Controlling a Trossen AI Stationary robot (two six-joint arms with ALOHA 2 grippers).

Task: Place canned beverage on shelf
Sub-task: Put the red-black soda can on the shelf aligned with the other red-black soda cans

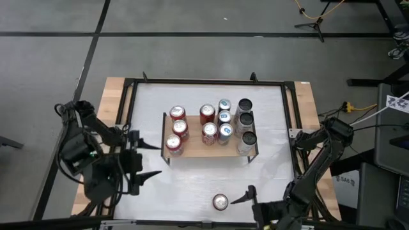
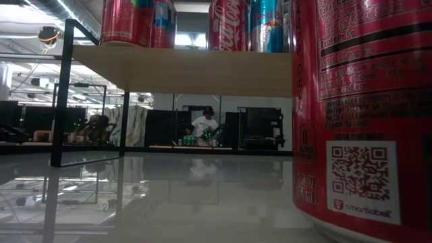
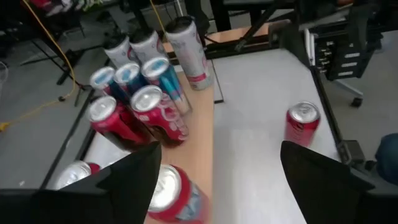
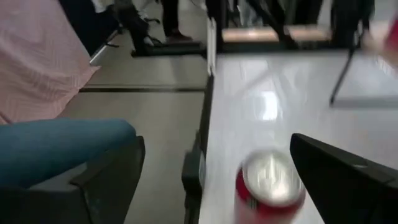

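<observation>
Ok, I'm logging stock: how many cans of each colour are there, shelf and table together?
Red cans: 6
Blue cans: 3
Tall white cans: 3
Total: 12

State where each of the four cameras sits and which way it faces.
High: overhead, straight down on shelf, both arms visible.
Low: tabletop level, looking under the shelf; lone red can fills its right, no arm shows.
Left wrist: past open left gripper toward shelf cans.
Right wrist: past open right gripper at that lone can, shared with every view.
</observation>
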